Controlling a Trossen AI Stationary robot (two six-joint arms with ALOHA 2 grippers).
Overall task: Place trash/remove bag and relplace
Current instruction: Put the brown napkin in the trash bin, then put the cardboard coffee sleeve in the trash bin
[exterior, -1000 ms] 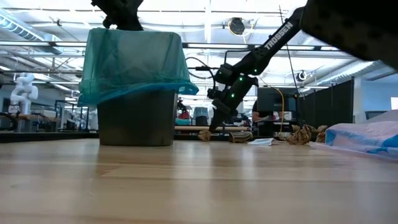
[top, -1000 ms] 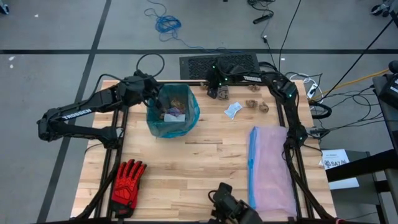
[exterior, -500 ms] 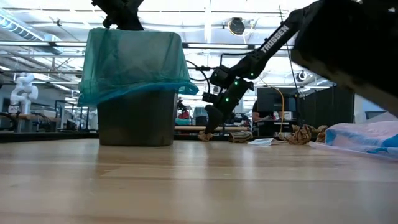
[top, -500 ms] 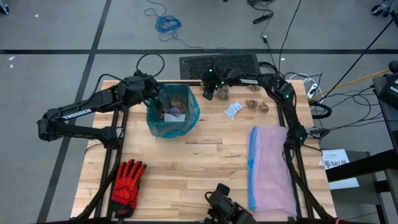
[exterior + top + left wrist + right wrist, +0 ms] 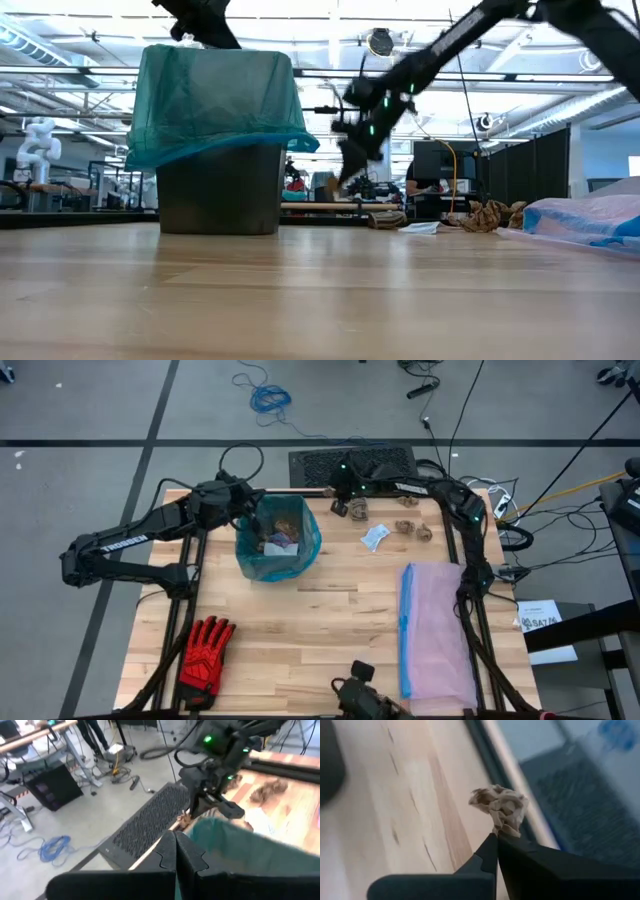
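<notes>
Right gripper [image 5: 496, 836] has its fingers pinched tight on a crumpled tan paper lump [image 5: 501, 808], lifted off the worktop [image 5: 300, 620] just beside the bin's teal-green bag [image 5: 304, 546]. Left gripper [image 5: 175, 851] sits at the bag's rim, fingers pressed together with nothing visible between them. Other paper lumps [image 5: 413, 528] and a pale blue scrap [image 5: 375, 537] lie on the wood near the far edge.

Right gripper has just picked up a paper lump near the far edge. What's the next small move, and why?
Probably carry it sideways toward the bin and release over its opening. The right gripper is shut on a crumpled tan paper lump, lifted off the table. The teal bag lining the bin is open-topped and already holds trash, while the left gripper sits at its rim.
</notes>
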